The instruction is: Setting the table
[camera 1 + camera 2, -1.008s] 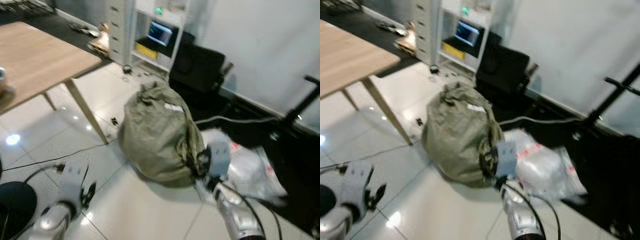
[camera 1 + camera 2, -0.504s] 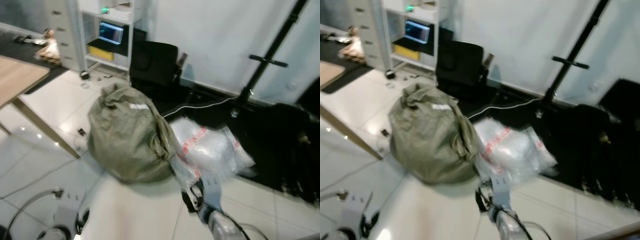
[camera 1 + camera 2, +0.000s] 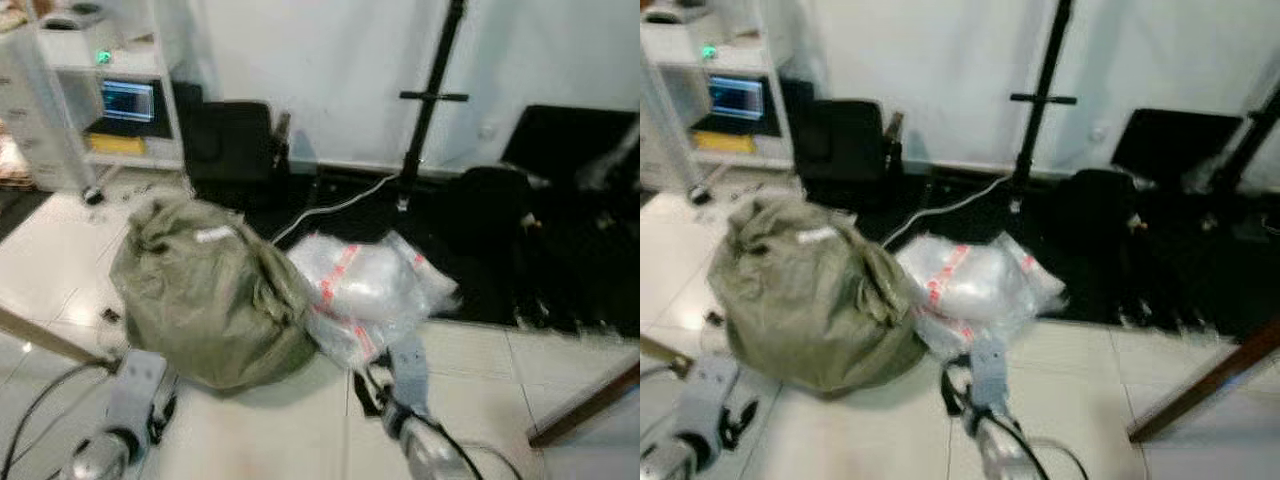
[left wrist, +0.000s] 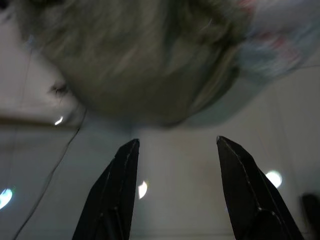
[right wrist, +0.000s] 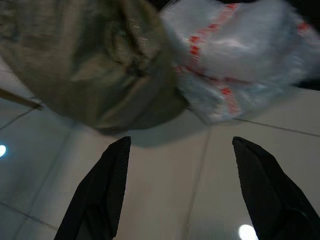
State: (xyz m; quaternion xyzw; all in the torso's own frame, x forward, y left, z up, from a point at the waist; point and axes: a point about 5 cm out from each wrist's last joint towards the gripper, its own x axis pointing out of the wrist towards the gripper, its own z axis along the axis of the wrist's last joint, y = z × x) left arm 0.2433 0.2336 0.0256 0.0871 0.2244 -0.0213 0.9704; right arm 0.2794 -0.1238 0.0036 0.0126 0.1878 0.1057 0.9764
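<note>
Right wrist view: right claw (image 5: 177, 190) spread, empty, above floor (image 5: 165, 200); sack (image 5: 85, 60) and plastic bag (image 5: 240, 55) beyond. Left claw (image 4: 175, 190) likewise released. Table setting apparently unstarted.

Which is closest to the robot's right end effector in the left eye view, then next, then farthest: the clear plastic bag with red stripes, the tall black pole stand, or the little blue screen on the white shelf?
From the right end effector:
1. Clear plastic bag with red stripes, on the floor just beyond it.
2. Tall black pole stand, farther back by the wall.
3. Little blue screen on the white shelf, far off to the left.
</note>
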